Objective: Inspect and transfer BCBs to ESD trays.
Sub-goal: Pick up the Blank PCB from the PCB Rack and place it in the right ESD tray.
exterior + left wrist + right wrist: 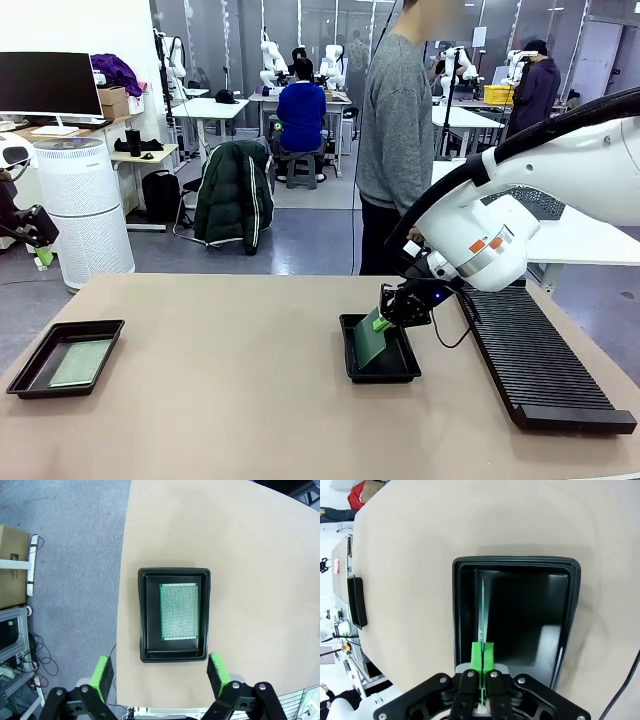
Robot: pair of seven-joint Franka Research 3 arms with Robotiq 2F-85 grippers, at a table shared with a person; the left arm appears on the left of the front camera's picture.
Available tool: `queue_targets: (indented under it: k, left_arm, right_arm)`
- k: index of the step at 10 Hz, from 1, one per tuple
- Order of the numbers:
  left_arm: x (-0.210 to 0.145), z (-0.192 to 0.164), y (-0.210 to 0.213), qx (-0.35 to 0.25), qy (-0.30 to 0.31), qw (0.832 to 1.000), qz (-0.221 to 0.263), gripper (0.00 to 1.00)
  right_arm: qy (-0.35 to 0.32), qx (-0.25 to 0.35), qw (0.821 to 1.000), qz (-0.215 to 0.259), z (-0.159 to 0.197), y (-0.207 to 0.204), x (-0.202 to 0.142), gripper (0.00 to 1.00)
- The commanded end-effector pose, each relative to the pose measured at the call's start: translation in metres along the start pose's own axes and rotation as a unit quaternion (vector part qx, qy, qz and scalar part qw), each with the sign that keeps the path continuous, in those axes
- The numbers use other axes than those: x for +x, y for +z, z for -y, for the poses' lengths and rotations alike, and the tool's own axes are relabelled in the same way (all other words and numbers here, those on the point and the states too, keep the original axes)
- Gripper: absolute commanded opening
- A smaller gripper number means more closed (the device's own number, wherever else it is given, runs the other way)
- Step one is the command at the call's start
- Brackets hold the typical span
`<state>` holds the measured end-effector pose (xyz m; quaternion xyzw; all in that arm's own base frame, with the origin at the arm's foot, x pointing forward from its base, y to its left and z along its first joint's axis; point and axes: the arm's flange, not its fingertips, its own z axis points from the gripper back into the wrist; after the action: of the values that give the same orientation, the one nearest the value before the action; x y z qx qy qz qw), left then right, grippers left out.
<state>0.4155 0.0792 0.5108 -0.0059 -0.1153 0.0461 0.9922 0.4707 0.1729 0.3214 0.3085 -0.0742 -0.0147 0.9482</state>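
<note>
My right gripper (382, 321) is shut on a green BCB (371, 343), holding it by its top edge, tilted, with its lower end inside a black ESD tray (401, 371) mid-table. In the right wrist view the BCB (483, 615) shows edge-on between the green pads (476, 658), over the tray's (572, 595) left part. A second ESD tray (30, 372) at the table's left front holds another BCB (81, 363) lying flat. In the left wrist view my left gripper (163, 676) hangs open high above that tray (147, 615) and its BCB (179, 611).
A long black ribbed rack (535, 362) lies along the table's right side. A person in a grey sweater (396, 130) stands at the far edge behind the right arm. The table's edge (122, 580) and floor lie beside the left tray.
</note>
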Motion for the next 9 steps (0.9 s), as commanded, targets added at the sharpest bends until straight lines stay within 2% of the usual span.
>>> queue_targets:
  k: [1,4,5,9]
  left_arm:
    - [-0.002,-0.001,-0.003,0.000,-0.001,1.000,0.006,1.00]
    - [-0.002,-0.001,-0.003,0.000,-0.001,1.000,0.006,1.00]
    - [-0.002,-0.001,-0.003,0.000,-0.001,1.000,0.006,1.00]
    - [-0.002,-0.001,-0.003,0.000,-0.001,1.000,0.006,1.00]
  right_arm:
    - [0.002,0.026,1.000,-0.005,0.011,-0.009,0.004,0.02]
    - [0.014,0.041,0.999,-0.009,0.019,-0.014,0.005,0.02]
    - [-0.005,0.015,1.000,-0.008,0.009,-0.004,0.005,0.02]
    - [-0.006,0.018,1.000,-0.016,0.009,-0.002,0.007,0.02]
